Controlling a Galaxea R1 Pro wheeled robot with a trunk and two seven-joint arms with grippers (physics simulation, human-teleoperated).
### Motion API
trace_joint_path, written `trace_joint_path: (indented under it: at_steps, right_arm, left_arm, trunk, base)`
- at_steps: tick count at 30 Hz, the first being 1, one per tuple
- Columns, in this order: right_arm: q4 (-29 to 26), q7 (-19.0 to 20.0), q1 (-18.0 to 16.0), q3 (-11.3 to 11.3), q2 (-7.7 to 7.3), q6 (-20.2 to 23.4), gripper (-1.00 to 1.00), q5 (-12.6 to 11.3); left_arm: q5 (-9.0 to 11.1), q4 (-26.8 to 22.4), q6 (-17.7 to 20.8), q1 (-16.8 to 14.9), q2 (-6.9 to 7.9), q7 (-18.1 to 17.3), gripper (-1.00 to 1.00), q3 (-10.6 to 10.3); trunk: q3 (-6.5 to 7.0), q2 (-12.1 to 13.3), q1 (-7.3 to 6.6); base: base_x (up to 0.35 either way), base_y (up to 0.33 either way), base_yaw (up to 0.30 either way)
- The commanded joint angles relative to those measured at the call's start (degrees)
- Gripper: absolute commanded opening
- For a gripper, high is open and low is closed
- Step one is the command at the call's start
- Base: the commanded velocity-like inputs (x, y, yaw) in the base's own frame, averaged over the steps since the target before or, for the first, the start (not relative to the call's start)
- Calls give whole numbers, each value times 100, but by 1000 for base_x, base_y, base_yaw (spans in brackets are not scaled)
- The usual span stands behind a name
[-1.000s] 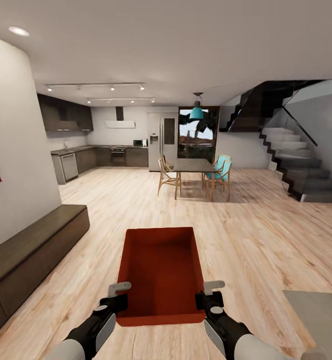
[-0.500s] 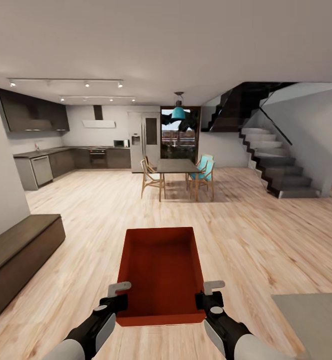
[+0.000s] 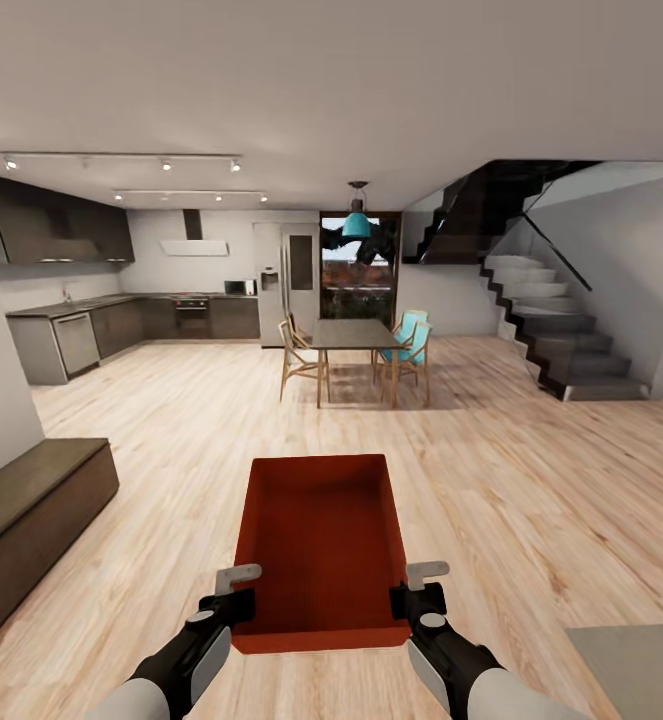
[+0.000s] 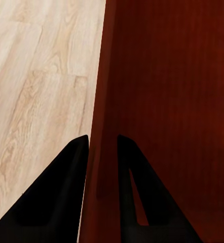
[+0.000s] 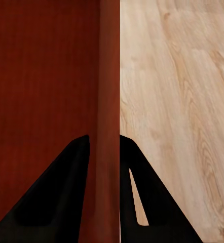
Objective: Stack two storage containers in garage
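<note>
Jaws of both the left gripper (image 3: 239, 590) and right gripper (image 3: 418, 588) pinch opposite side walls of one orange-red storage container (image 3: 321, 540), held at 6 o'clock above the wood-plank floor (image 3: 531, 500).

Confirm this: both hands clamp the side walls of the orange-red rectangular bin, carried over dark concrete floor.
Wrong on the floor. The left hand and right hand do clamp the orange-red rectangular bin, but the head view shows light wood-plank floor beneath it, not concrete.
</note>
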Motion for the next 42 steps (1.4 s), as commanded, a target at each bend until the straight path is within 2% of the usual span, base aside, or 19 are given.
trace_joint_path:
  at_steps: [1, 20, 34, 42]
  right_arm:
    - [-18, -57, -11, -105, -3, -47, -100, 60]
    - [-18, -57, -11, -105, -3, -59, -100, 63]
    - [-18, -57, -11, -105, -3, -59, -100, 60]
    - [-18, -57, -11, -113, -3, -40, -100, 60]
  left_arm:
    - [38, 34, 32, 1, 7, 292, -100, -41]
    - [38, 33, 30, 1, 1, 291, -100, -41]
    - [38, 26, 30, 1, 9, 274, -100, -34]
    - [38, 26, 30, 1, 10, 270, -100, -32]
  trunk:
    - [-7, -5, 4]
    - [-7, -5, 4]
    - [-7, -5, 4]
    - [-7, -5, 4]
  base:
    - [322, 0, 0]
    - [323, 0, -3]
    - [322, 0, -256]
    - [323, 0, -36]
